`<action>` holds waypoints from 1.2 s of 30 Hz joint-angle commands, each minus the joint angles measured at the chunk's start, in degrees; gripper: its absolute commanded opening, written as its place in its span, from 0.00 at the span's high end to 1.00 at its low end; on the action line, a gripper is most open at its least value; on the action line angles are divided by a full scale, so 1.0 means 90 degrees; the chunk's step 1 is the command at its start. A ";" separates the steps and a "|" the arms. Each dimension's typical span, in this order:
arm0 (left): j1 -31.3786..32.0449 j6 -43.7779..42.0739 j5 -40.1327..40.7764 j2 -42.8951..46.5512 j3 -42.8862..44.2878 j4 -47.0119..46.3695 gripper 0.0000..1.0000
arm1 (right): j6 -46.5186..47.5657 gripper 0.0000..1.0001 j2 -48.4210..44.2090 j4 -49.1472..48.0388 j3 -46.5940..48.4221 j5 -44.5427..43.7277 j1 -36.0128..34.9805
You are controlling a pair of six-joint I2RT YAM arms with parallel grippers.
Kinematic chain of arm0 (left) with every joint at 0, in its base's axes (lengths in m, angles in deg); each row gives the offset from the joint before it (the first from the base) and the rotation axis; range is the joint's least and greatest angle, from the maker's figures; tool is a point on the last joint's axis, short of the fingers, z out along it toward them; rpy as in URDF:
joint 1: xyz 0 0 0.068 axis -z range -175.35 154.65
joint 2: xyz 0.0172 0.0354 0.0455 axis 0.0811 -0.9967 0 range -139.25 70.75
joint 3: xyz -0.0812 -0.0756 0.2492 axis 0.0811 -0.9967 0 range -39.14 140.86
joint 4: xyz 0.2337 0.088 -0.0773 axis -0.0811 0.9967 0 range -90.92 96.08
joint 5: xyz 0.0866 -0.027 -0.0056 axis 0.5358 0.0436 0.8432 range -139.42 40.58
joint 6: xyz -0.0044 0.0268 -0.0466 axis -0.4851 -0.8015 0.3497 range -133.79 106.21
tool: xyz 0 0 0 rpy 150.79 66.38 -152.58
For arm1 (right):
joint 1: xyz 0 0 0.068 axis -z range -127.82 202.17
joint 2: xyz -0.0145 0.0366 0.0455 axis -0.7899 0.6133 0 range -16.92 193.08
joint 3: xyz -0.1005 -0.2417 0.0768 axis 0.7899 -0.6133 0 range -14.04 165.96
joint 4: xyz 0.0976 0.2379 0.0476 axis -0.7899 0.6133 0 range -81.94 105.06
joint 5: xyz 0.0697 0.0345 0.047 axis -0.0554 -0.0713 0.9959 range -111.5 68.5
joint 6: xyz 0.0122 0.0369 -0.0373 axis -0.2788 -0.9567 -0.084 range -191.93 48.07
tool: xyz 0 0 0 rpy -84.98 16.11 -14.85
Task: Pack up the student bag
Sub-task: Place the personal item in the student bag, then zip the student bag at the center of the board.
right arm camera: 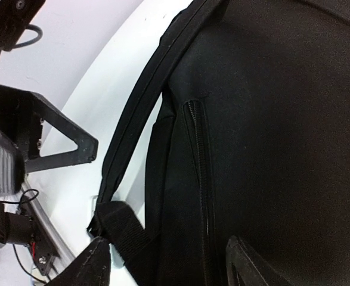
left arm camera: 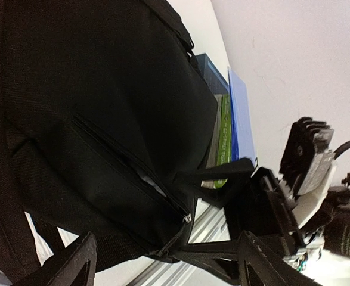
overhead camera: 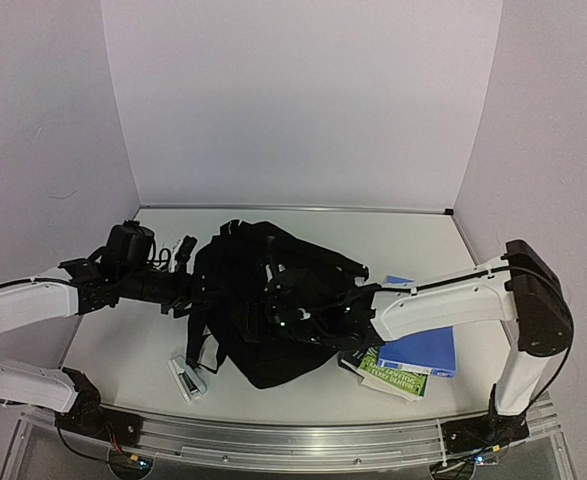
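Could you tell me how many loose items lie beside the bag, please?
3: a white object at the bag's near left; a green book and a blue folder at its right. Others may be hidden underneath.

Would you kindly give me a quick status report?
Both open, left gripper and right gripper, nothing held. Black student bag lying mid-table. Beside it, unpacked: green book, blue folder.

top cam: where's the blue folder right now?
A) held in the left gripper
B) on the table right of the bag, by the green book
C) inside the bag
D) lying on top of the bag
B: the blue folder lies on the table to the right of the student bag, outside it, next to the green book.
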 commanded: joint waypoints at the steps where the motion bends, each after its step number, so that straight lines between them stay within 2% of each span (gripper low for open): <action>1: 0.0069 -0.1183 -0.0662 0.0118 0.0464 0.0394 0.19 | -0.0300 0.22 -0.1109 0.0716 -0.0183 -0.0496 -0.0005; 3: 0.0089 -0.1400 -0.0651 0.0117 0.0543 0.0563 0.18 | -0.0659 0.16 -0.1328 0.1210 -0.0342 -0.0701 0.0056; 8: 0.0112 -0.1599 -0.0808 0.0004 0.0659 0.0623 0.18 | -0.1833 0.13 -0.1929 0.1815 -0.1180 -0.0648 0.0341; 14: 0.0537 -0.1945 -0.0864 -0.0279 0.0954 0.0884 0.25 | -0.2935 0.21 -0.2613 0.1851 -0.2173 -0.0273 0.0448; 18: 0.0843 -0.2120 -0.0673 -0.0605 0.1187 0.1208 0.32 | -0.3402 0.22 -0.2732 0.1865 -0.2555 -0.0117 0.0448; 22: 0.0889 -0.2221 -0.0597 -0.0778 0.1253 0.1307 0.33 | -0.3533 0.24 -0.2591 0.1847 -0.2695 -0.0237 0.0448; 25: 0.0891 -0.2225 -0.0631 -0.0840 0.1310 0.1269 0.33 | -0.3491 0.27 -0.2335 0.1789 -0.2551 -0.0305 0.0448; 32: 0.0908 -0.2201 -0.0489 -0.0851 0.1330 0.1220 0.34 | -0.3250 0.45 -0.1472 0.1421 -0.2169 -0.0302 0.0443; 35: 0.0910 -0.2148 -0.0466 -0.0781 0.1340 0.1147 0.34 | -0.3187 0.55 -0.1244 0.1411 -0.2005 -0.0384 0.0452; 36: 0.0910 -0.2125 -0.0468 -0.0797 0.1357 0.1150 0.34 | -0.3155 0.62 -0.1221 0.1410 -0.1979 -0.0447 0.0453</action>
